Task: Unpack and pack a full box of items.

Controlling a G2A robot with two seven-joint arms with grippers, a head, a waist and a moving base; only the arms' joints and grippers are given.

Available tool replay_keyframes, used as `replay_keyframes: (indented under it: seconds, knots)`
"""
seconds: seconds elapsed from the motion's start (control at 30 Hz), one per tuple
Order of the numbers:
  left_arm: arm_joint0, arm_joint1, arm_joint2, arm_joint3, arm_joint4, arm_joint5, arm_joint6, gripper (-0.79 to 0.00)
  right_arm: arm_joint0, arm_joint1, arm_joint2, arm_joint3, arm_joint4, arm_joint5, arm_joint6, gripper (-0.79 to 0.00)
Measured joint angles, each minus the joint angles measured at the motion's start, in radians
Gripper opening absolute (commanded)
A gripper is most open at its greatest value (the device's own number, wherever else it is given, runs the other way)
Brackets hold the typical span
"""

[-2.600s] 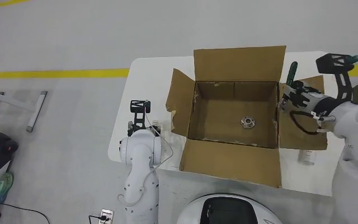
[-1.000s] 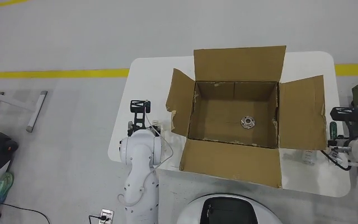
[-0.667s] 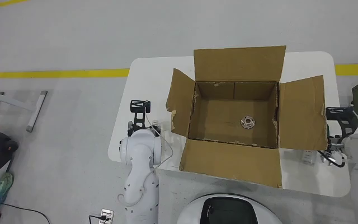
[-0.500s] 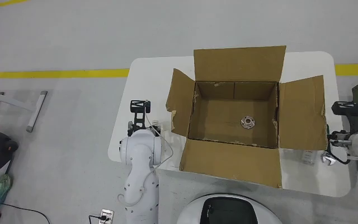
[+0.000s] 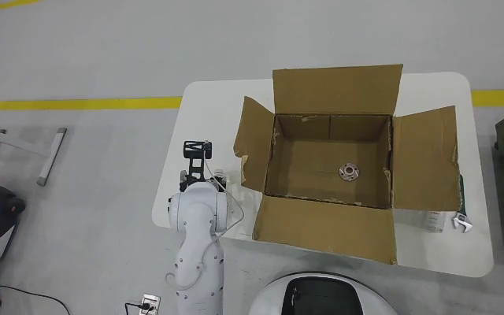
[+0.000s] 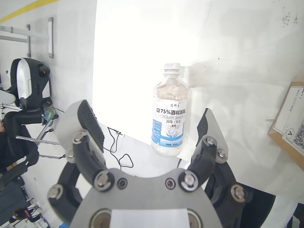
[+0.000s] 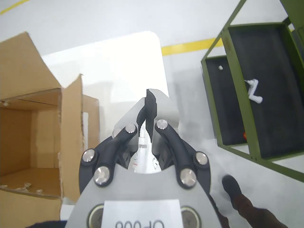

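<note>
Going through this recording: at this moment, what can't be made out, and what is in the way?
Top view: the small round metal part in the open brown cardboard box is too small to identify.
Top view: a pale item on the white table lies partly under a box flap.
Right wrist view: the shut right gripper covers the whitish things beneath it.

White desk (image 5: 213,102) with rounded corners, carrying an open cardboard box (image 5: 337,89) with its flaps spread outward. A clear labelled bottle (image 6: 169,110) lies on its side near one side edge. Near the opposite edge, a pale container (image 5: 433,223) sits just past a flap, with a small white object (image 5: 462,224) just beside it.
</note>
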Motion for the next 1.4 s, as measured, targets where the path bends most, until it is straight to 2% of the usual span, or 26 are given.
replay_keyframes:
  seconds: [0.13, 0.33, 0.57, 0.67, 0.8, 1.1, 1.4]
  knots:
    - [0.000, 0.000, 0.000, 0.000, 0.000, 0.000, 0.000, 0.000, 0.028, 0.005, -0.084, 0.000, 0.035, -0.020, -0.002, -0.785]
    - [0.000, 0.000, 0.000, 0.000, 0.000, 0.000, 0.000, 0.000, 0.078, 0.009, -0.285, 0.010, 0.013, -0.023, 0.046, -0.785]
    - [0.000, 0.000, 0.000, 0.000, 0.000, 0.000, 0.000, 0.000, 0.199, -0.002, -0.602, 0.168, -0.176, 0.068, 0.124, -0.785]
    - [0.000, 0.000, 0.000, 0.000, 0.000, 0.000, 0.000, 0.000, 0.261, -0.013, -0.696, 0.262, -0.232, 0.130, 0.179, -0.785]
    - [0.000, 0.000, 0.000, 0.000, 0.000, 0.000, 0.000, 0.000, 0.330, -0.032, -0.762, 0.404, -0.286, 0.130, 0.200, -0.785]
    - [0.000, 0.000, 0.000, 0.000, 0.000, 0.000, 0.000, 0.000, 0.470, -0.089, -0.867, 0.749, -0.272, 0.130, 0.199, -0.785]
    - [0.000, 0.000, 0.000, 0.000, 0.000, 0.000, 0.000, 0.000, 0.483, -0.092, -0.874, 0.778, -0.266, 0.129, 0.199, -0.785]
